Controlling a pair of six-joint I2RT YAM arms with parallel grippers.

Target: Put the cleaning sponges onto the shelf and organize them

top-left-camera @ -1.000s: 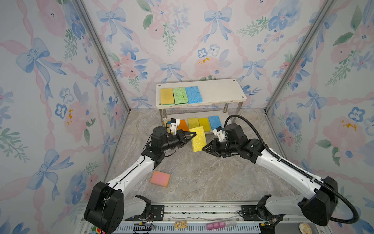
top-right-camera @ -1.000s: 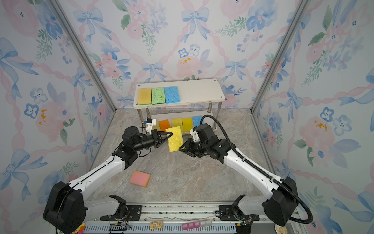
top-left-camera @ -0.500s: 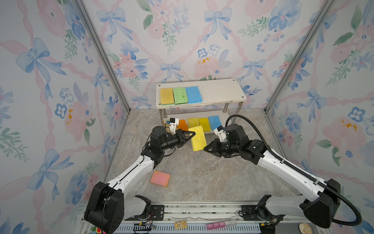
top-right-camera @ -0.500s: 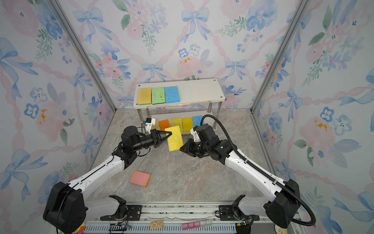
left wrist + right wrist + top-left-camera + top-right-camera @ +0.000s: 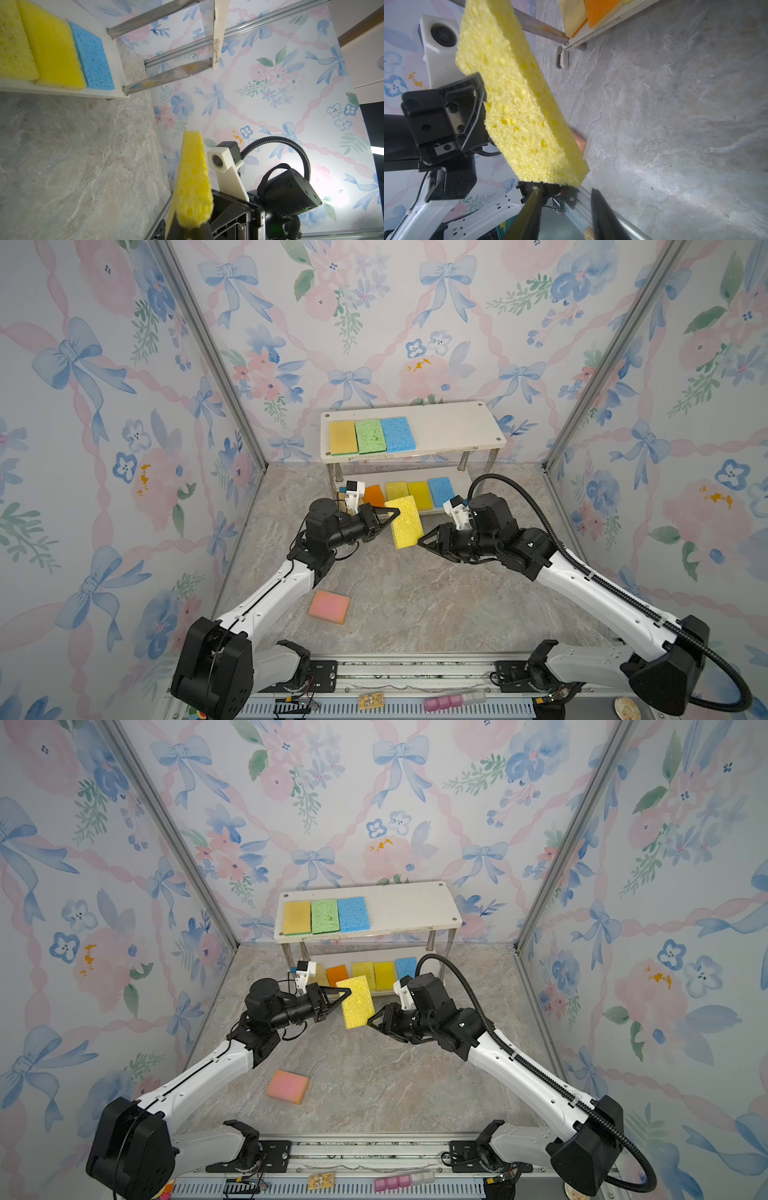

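Note:
A bright yellow sponge (image 5: pixel 404 522) (image 5: pixel 356 1002) hangs tilted in the air before the shelf (image 5: pixel 453 427), with my left gripper (image 5: pixel 392 514) (image 5: pixel 192 230) shut on its edge. My right gripper (image 5: pixel 422 541) (image 5: pixel 565 189) stands open just off the sponge's lower corner, touching nothing. On the shelf's top board lie a tan-yellow sponge (image 5: pixel 343 437), a green sponge (image 5: pixel 370 436) and a blue sponge (image 5: pixel 397 434). The lower board holds an orange sponge (image 5: pixel 374 494), two yellow ones and a blue one (image 5: pixel 441 490). A pink sponge (image 5: pixel 329 606) lies on the floor near my left arm.
The right half of the shelf's top board is bare. Wallpapered walls with metal corner posts (image 5: pixel 216 364) close in both sides and the back. A metal rail (image 5: pixel 395 672) runs along the front edge, between the two arm bases.
My right gripper's jaws have spread apart and come off the yellow sponge's lower corner. The left gripper keeps the sponge in nearly the same place.

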